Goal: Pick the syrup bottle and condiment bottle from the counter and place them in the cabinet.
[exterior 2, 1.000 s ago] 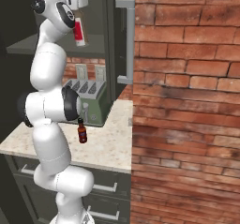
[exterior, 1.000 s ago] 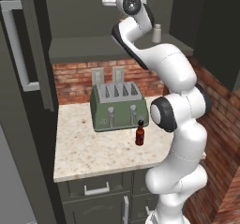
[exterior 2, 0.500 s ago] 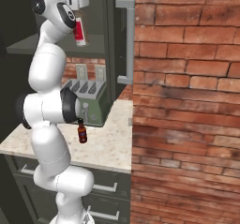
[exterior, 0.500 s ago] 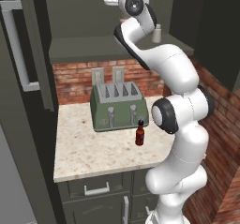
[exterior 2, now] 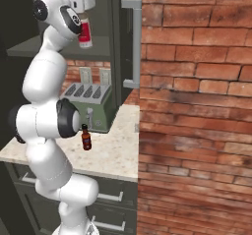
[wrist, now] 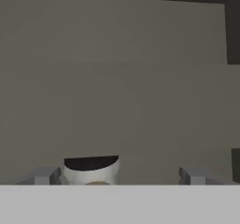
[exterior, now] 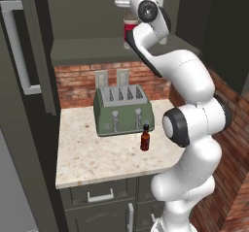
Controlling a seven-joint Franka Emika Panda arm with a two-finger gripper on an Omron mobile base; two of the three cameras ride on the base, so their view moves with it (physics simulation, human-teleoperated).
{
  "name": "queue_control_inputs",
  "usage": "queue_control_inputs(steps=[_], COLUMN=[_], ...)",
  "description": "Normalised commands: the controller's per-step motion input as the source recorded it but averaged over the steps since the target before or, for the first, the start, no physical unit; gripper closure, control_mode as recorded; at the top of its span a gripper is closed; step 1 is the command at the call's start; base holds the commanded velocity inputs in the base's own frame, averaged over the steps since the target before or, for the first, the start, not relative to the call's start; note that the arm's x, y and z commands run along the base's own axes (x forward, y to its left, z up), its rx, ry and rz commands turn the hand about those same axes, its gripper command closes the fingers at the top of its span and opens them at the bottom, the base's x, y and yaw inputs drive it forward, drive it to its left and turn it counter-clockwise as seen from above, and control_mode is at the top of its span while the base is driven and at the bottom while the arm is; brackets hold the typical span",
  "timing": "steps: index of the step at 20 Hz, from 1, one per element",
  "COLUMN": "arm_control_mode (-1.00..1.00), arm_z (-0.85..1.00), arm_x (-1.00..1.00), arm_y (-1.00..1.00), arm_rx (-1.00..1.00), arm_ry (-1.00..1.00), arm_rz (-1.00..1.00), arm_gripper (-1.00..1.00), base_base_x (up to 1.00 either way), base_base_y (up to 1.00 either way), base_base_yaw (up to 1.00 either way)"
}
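A white bottle with a red label [exterior: 129,33] stands in the open cabinet [exterior: 82,56], on its shelf [exterior 2: 29,49]. My gripper [exterior: 128,18] hangs open over the bottle's top, its fingers wide to either side. In the hand view the bottle's dark-capped top [wrist: 91,169] sits between the fingertips [wrist: 44,175], nearer the left one, with the gripper [wrist: 118,175] clear of it. A small dark brown bottle with a red label [exterior: 145,139] stands upright on the counter [exterior: 92,163], in front of the toaster. I cannot tell which bottle is the syrup and which the condiment.
A green toaster [exterior: 124,109] sits at the back of the counter against the brick wall. The open cabinet door with its long silver handle [exterior: 17,46] stands at the left. A brick wall [exterior 2: 197,106] blocks the right side. Drawer units [exterior: 102,197] lie below the counter.
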Motion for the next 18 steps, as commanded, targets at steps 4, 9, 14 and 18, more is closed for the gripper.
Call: queue_control_inputs(steps=[4,9,14,18], arm_control_mode=[-1.00,-1.00,-1.00,-1.00], arm_z=[0.00,0.00,0.00,0.03], arm_x=[-0.28,0.00,0.00,-0.26], arm_y=[-0.04,-0.08,0.00,0.01], arm_rx=[0.00,0.00,0.00,0.00], arm_ry=[-0.05,0.00,-0.01,-0.01], arm_rz=[0.00,0.00,0.00,0.00], arm_gripper=[-1.00,-1.00,-1.00,-1.00], base_base_x=[0.00,0.00,0.00,0.00], base_base_y=[0.00,0.00,0.00,0.00], base_base_yaw=[0.00,0.00,0.00,0.00])
